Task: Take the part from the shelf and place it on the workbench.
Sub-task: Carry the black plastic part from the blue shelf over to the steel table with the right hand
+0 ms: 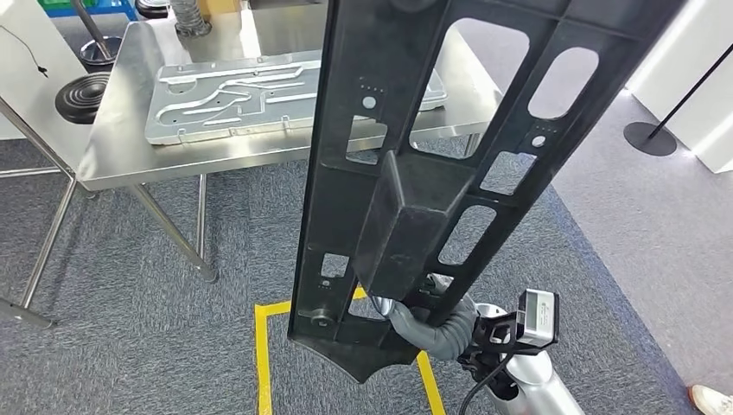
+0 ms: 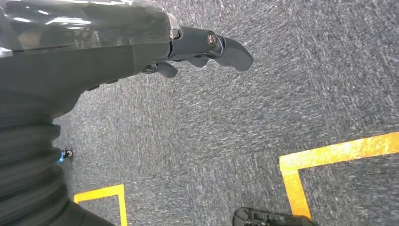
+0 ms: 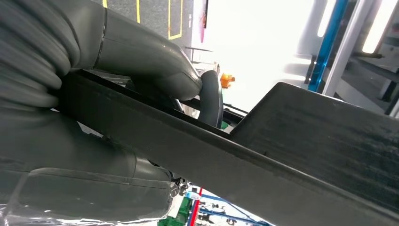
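My right hand [image 3: 117, 117] grips part [image 1: 415, 173] at near end, thumb over one face, fingers under; part held up in front of me, far end rising toward my head. Left hand [image 2: 197, 47] hangs over carpet, fingers loosely apart, holding nothing. Risk, I judge: long lever, one-end grip, could twist or slip; far end could clip silver plate [image 1: 259, 99] on bench. Part: black, rigid, matte, slotted frame with boxy block. Bench: shiny steel.

Silver right arm [image 1: 536, 380], grey ribbed cover, black cable; left hand [image 2: 202, 47] dark fingers.
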Robot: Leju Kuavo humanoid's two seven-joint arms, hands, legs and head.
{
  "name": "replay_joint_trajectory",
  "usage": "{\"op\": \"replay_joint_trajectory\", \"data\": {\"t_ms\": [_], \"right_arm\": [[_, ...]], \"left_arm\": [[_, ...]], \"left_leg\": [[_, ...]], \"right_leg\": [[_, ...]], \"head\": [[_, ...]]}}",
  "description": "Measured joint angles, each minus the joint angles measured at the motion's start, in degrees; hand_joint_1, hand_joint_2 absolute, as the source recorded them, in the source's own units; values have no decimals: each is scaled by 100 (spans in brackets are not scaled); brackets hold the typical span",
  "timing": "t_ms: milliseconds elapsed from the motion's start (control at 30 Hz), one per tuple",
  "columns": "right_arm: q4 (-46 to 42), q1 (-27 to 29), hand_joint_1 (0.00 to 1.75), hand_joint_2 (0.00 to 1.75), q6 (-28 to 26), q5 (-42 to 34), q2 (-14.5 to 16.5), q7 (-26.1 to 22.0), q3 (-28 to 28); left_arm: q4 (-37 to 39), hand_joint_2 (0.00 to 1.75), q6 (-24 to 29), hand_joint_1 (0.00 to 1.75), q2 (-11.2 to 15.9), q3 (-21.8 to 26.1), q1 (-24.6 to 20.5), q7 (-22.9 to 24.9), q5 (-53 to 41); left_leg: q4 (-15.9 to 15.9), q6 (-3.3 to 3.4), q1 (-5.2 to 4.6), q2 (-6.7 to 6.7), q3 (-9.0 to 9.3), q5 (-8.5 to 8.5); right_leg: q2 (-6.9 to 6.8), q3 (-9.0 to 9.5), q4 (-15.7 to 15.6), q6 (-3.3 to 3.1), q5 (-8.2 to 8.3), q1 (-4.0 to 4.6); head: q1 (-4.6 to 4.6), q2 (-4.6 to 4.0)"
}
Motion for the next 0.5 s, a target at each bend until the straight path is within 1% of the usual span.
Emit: {"op": "replay_joint_trajectory", "data": {"t_ms": [33, 67, 133, 167, 200, 233, 267, 300, 333, 367, 400, 433, 467, 500], "right_arm": [[-1, 1, 175, 175, 1, 1, 1, -1, -1], [-2, 3, 175, 175, 1, 2, 1, -2, -2], [-7, 3, 175, 175, 3, 2, 2, -3, -4], [-11, 1, 175, 175, 6, 1, 3, -4, -5], [-16, -1, 175, 175, 10, 0, 7, -6, -5], [-19, 1, 175, 175, 14, 0, 10, -8, -5], [-19, 1, 175, 175, 18, 0, 13, -9, -4], [-17, 5, 175, 175, 20, 2, 15, -8, -3], [-15, 8, 175, 175, 22, 3, 15, -7, -2], [-13, 8, 175, 175, 23, 4, 17, -5, -2], [-11, 6, 175, 175, 24, 5, 20, -4, -1], [-11, 2, 175, 175, 24, 5, 26, -5, -1], [-10, -5, 175, 175, 24, 5, 32, -5, -1], [-10, -13, 175, 175, 23, 5, 37, -5, -1]], "left_arm": [[0, 175, 0, 0, 1, 0, -1, 0, -1], [0, 175, 0, 0, 1, 0, -3, 0, -1], [0, 175, 0, 0, 2, 0, -8, 0, -1], [0, 175, 0, 0, 3, 0, -12, -1, 0], [0, 175, 0, 0, 4, 0, -16, -2, 1], [0, 175, 0, 0, 5, 0, -15, -3, 2], [0, 175, -1, 0, 5, 0, -11, -4, 4], [0, 175, -1, 0, 5, 0, -4, -4, 6], [0, 175, -1, 0, 5, 1, 4, -3, 9], [0, 175, -1, 0, 6, 2, 8, -2, 13], [0, 175, 0, 0, 7, 3, 9, -1, 16], [0, 175, 0, 0, 9, 4, 8, -1, 19], [0, 175, 0, 0, 13, 4, 6, 0, 22], [0, 175, 0, 0, 15, 4, 1, -1, 24]], "left_leg": [[1, -39, -6, -1, -2, -14], [-7, -77, -10, 0, 1, -21], [-5, -145, 2, 11, 21, -57], [105, -168, 8, 17, -14, -132], [335, -184, 11, 23, -111, -262], [692, -193, 15, 28, -278, -437], [1112, -200, 15, 26, -494, -614], [1471, -204, 17, 26, -692, -732], [1669, -201, 17, 26, -821, -745], [1633, -189, 16, 26, -839, -635], [1367, -167, 13, 26, -743, -422], [948, -134, 7, 26, -572, -170], [555, -100, -10, 25, -402, 9], [258, -68, -27, 24, -271, 115]], "right_leg": [[6, 38, -93, -36, -3, 19], [15, 34, -95, -81, -10, 41], [19, 58, -124, -168, -12, 38], [15, 81, -147, -209, -13, 31], [10, 105, -167, -246, -17, 25], [3, 122, -176, -276, -27, 31], [1, 129, -176, -297, -39, 44], [2, 136, -175, -313, -52, 59], [7, 147, -174, -323, -65, 75], [14, 168, -173, -327, -79, 87], [21, 200, -173, -324, -98, 98], [27, 237, -173, -315, -120, 106], [29, 264, -169, -298, -143, 120], [31, 275, -162, -277, -160, 126]], "head": [[0, 0], [0, 0], [-1, 0], [-1, -1], [-1, -1], [-1, -1], [-1, -1], [-1, -1], [-2, -1], [-2, -1], [-2, -1], [-2, -1], [-1, -1], [-1, -1]]}}
